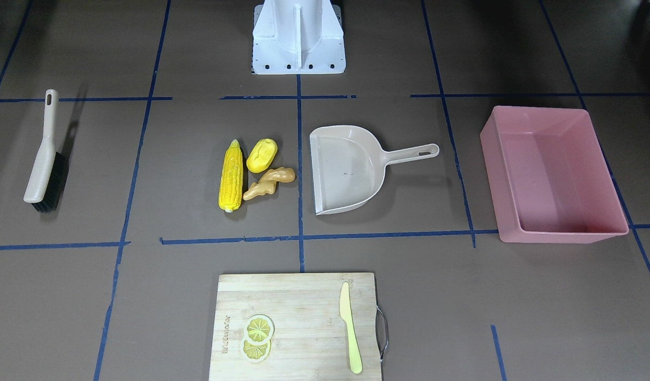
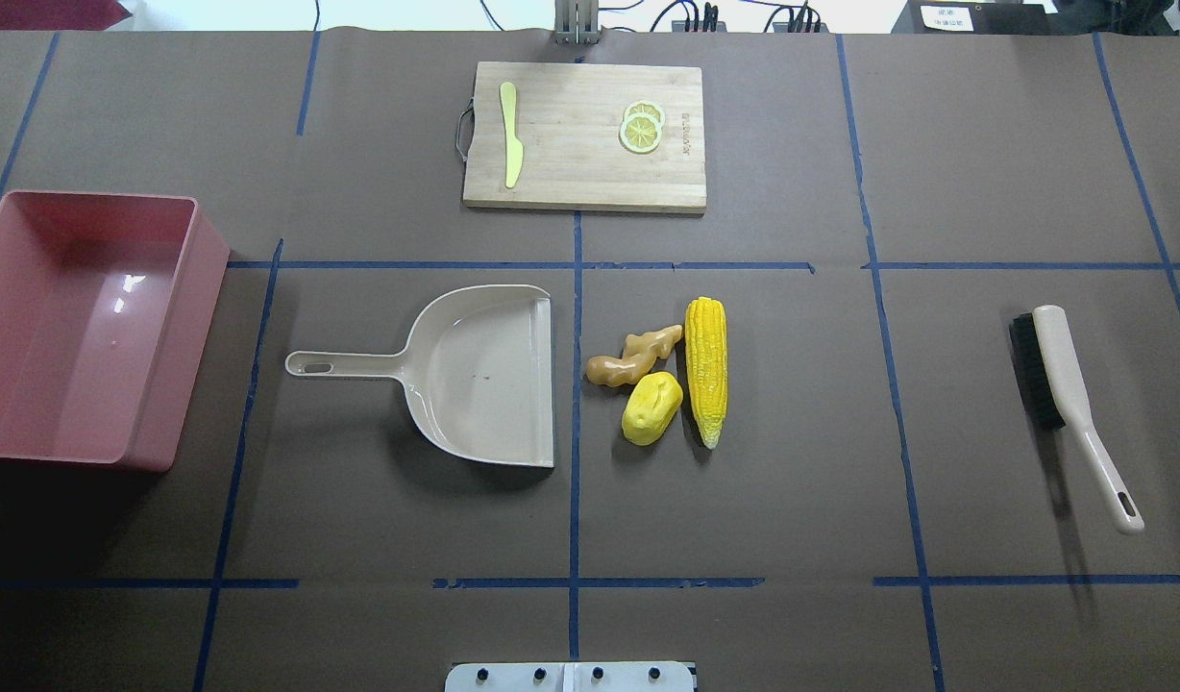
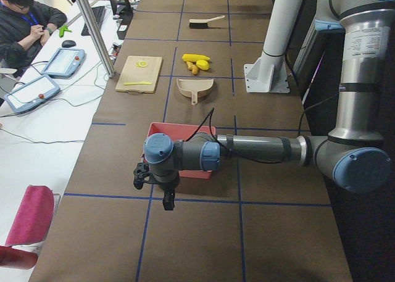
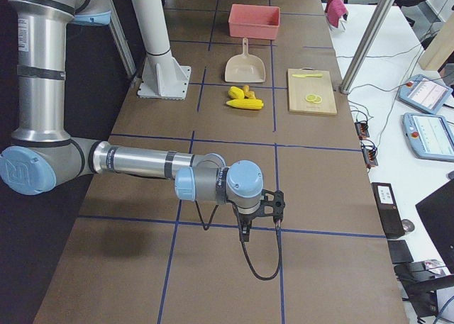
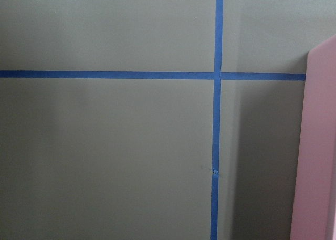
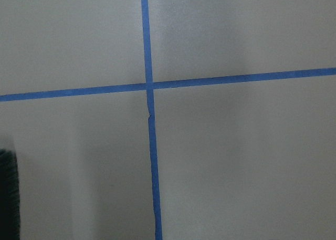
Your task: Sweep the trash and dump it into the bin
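The trash lies together mid-table: a yellow corn cob point(image 2: 706, 369), a yellow potato-like lump point(image 2: 651, 407) and a tan ginger root point(image 2: 634, 356), just right of the beige dustpan's point(image 2: 484, 384) open mouth. The pink bin point(image 2: 191, 317) stands empty at the table's left end; its wall shows in the left wrist view point(image 5: 317, 145). My left gripper point(image 3: 154, 188) hangs over the table beside the bin's outer end. My right gripper point(image 4: 261, 216) hangs over the table's other end. Both show only in side views, so I cannot tell if they are open or shut.
A beige hand brush point(image 2: 1061, 384) with black bristles lies at the right; its bristles edge into the right wrist view point(image 6: 8, 198). A wooden cutting board point(image 2: 571, 183) at the far side holds lemon slices point(image 2: 642, 127) and a yellow-green knife point(image 2: 511, 146).
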`<action>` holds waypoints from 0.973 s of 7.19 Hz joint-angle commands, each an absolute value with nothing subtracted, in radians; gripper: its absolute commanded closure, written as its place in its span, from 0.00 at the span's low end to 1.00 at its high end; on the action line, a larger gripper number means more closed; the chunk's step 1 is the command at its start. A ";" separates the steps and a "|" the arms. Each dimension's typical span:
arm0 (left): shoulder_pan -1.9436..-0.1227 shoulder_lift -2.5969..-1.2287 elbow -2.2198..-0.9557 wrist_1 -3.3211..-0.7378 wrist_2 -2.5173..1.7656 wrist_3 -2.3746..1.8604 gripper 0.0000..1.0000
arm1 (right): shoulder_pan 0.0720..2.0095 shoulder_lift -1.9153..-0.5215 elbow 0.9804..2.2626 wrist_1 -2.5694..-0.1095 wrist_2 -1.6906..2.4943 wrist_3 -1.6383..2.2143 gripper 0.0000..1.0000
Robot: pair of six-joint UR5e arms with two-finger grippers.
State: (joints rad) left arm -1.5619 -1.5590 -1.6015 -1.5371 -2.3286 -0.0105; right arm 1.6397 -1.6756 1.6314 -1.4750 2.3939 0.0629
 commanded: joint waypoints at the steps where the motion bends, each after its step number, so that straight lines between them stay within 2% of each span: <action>1: -1.562 -1.560 -1.600 -1.537 -2.329 -0.011 0.00 | 1.640 -1.675 1.635 -1.474 2.395 0.063 0.00; 7: -1.560 -1.559 -1.600 -1.549 -2.330 -0.011 0.00 | 1.640 -1.680 1.638 -1.476 2.396 0.064 0.00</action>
